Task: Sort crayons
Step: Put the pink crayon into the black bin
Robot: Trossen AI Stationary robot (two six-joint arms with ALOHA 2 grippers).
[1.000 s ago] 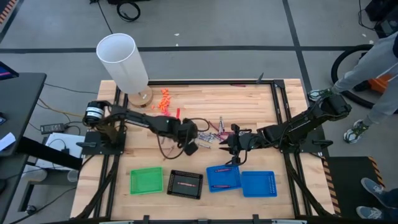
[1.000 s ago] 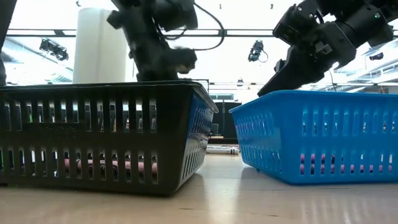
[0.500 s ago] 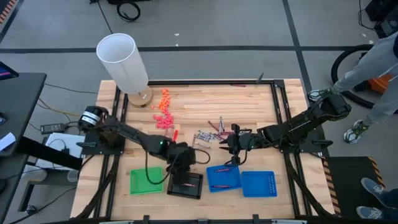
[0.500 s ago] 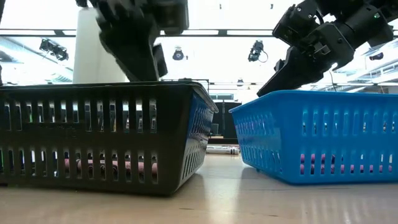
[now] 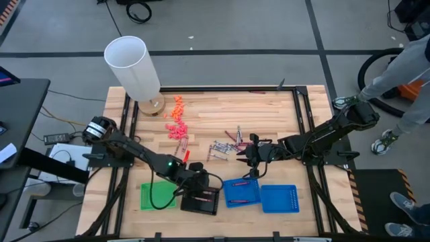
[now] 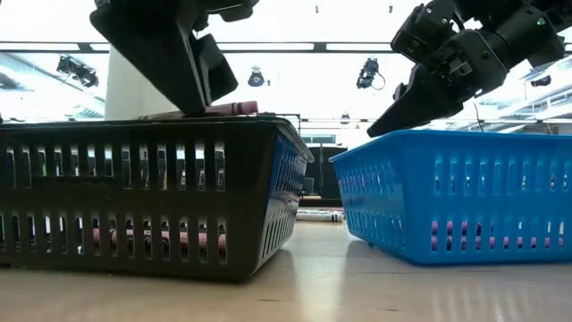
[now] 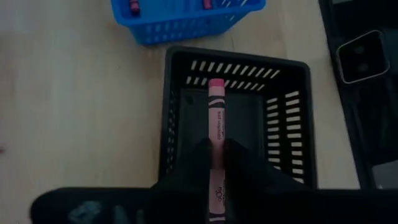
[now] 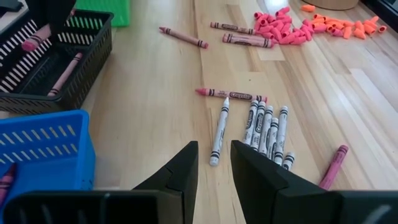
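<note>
The left tool [image 7: 214, 180] has its fingers closed on a pink crayon [image 7: 216, 124], which sticks out past the fingertips and hangs over the black basket [image 7: 292, 134] near the front edge of the bench [image 5: 269, 107]. From the low view the crayon [image 6: 214, 109] lies level, right at the height of the basket's rim [image 6: 143, 125]. To finish this drop well, I'd say the tool should sit squarely over the middle of the basket and come a touch lower before letting go, so the crayon falls flat onto the floor of the basket and doesn't bridge the rim or bounce out. At least one pinkish crayon [image 8: 64, 74] already lies inside.

The right tool [image 8: 214, 162] hovers with its fingers slightly apart and nothing between them, over the middle of the bench, just by a row of grey crayons [image 8: 264, 127] and a few red ones [image 8: 231, 94]. Two blue baskets [image 5: 242, 193] stand at the front edge, right of the black one, and a green basket [image 5: 158, 196] stands left of it. Chunky pink and orange bits [image 5: 176, 117] lie toward the back left, near a tall white tube [image 5: 132, 66]. A person [image 5: 403, 60] stands off the right side.

Compared with a second ago, the left arm has swung from the middle of the bench down to the front edge; half a second ago it was only nearing the black basket, and now it is over it. The right arm has not shifted.
</note>
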